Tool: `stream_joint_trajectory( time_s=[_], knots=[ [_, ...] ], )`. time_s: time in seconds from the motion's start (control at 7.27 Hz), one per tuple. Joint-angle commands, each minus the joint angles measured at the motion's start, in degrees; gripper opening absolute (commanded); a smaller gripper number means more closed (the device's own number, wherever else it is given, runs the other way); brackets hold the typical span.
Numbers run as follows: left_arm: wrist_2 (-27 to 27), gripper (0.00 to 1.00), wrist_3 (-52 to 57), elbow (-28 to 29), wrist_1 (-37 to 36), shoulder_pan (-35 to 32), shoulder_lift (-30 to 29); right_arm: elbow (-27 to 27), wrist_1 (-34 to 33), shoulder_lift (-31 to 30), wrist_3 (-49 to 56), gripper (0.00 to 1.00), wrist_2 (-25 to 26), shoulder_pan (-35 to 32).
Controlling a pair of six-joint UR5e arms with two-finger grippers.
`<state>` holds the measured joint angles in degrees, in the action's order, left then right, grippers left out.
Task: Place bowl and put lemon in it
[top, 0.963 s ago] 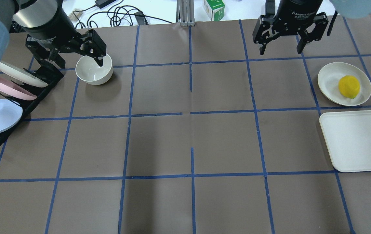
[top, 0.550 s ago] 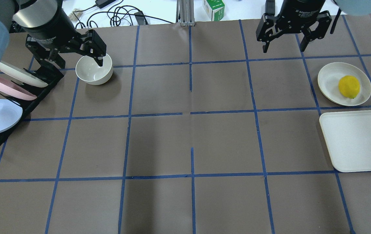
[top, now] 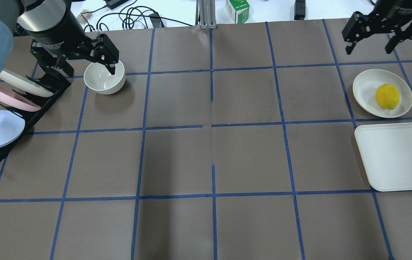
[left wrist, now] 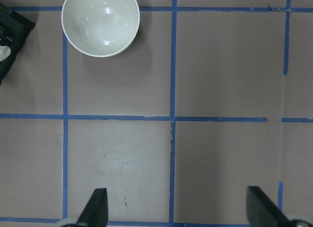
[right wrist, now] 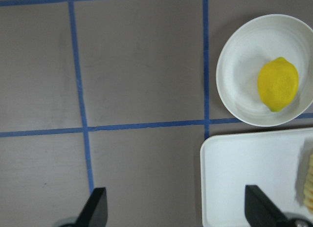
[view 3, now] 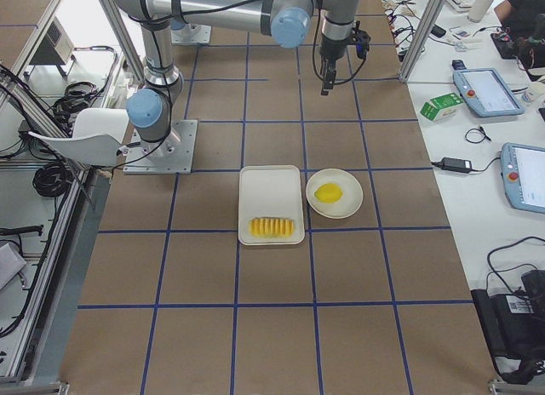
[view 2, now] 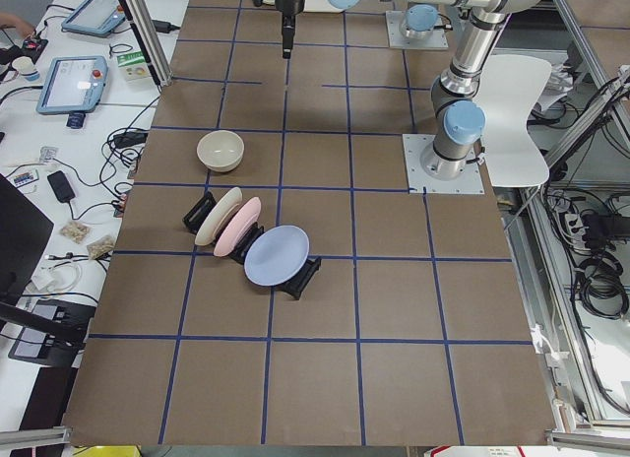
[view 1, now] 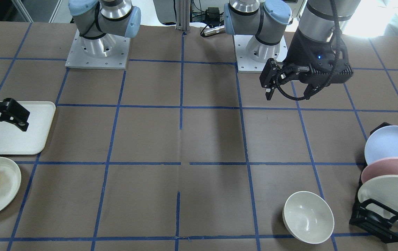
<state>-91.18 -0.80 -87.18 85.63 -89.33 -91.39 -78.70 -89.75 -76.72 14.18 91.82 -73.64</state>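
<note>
My left hand [left wrist: 178, 212] hangs high above the counter [top: 249, 159], fingers spread wide and holding nothing. The bowl [left wrist: 100, 24] sits on the counter below it, out past the fingertips and toward the left finger's side, with nothing in it. My right hand [right wrist: 178, 212] is also spread wide, holding nothing, and raised above the counter. The lemon [right wrist: 278, 83] lies below it, out past the right finger, on a flat plate [right wrist: 230, 95], well apart from the bowl.

What could go wrong, as I judge it: the bowl stands just beside a black rack [view 1: 373, 218] of tilted plates, so a finger coming down on that side could knock the rack. The bowl's wall is smooth and glossy, so a pinch on its thin rim may slip or tip it. The lemon is a smooth oval with pointed ends. Closing off-centre could squeeze it out sideways or set it rolling across the shallow plate, which itself may skid. A white tray [right wrist: 244, 178] lies just beside the plate, close enough to bump.

Shapes and surfaces: deep round off-white bowl, shiny inside; bright yellow lemon; matte brown counter crossed by blue tape lines
</note>
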Motion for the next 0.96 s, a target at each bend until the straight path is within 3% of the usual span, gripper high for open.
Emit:
stream_joint_trajectory(
  time_s=[0.0,0.14,0.41,0.55,0.83],
  knots=[
    [0.5,1.00,4.5,1.7,-2.8,3.4,-3.7,-0.6,-5.3,5.2,10.8,0.99,0.4,7.4],
    [1.6,1.00,6.6,2.0,-3.4,10.4,-6.8,-2.2,-11.7,9.5,15.8,0.98,0.4,9.7],
    [3.9,1.00,10.9,2.1,-12.3,14.7,-15.8,-7.2,-25.6,16.7,21.7,0.99,-0.2,13.2],
    [3.9,1.00,13.4,3.0,-16.9,16.0,-20.7,-9.3,-29.0,17.9,25.2,0.99,0.4,13.5],
    [3.7,1.00,15.1,9.1,-18.5,16.8,-30.2,-9.9,-32.0,20.6,25.7,0.99,0.0,14.3]
  ],
)
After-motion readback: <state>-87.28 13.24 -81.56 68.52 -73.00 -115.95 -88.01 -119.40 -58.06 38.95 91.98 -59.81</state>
